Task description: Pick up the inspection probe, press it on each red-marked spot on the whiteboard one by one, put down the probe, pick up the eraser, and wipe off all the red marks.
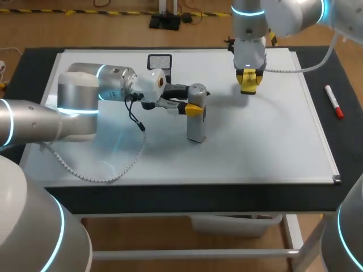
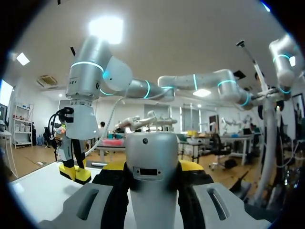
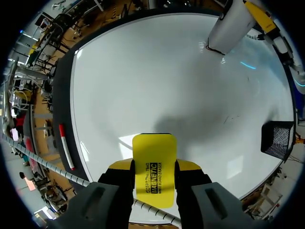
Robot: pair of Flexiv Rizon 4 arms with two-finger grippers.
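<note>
Covering most of the black table (image 1: 34,62), the whiteboard (image 1: 255,141) lies flat, with both arms over it. My left arm (image 1: 85,96) comes in from the left side and lies low across the board, its wrist turned sideways. My right arm (image 1: 272,17) comes down from the far right corner and points its wrist straight down at the far part of the board.

The inspection probe (image 1: 196,127), a grey cylinder, stands upright on the whiteboard near its middle. The left gripper (image 1: 194,109) is clamped on the probe's upper part, a yellow tip pressed to each side; the left wrist view shows the probe (image 2: 151,191) wedged between those fingers.

A black mesh holder (image 1: 159,60) sits at the board's far edge, beyond the probe.

The right gripper (image 1: 248,84) grasps the yellow eraser (image 3: 153,162), a finger on each long side, its free end pointing down at the board. The eraser does not touch the surface.

A red-capped marker (image 1: 333,102) lies on the table just beside the whiteboard's right edge
</note>
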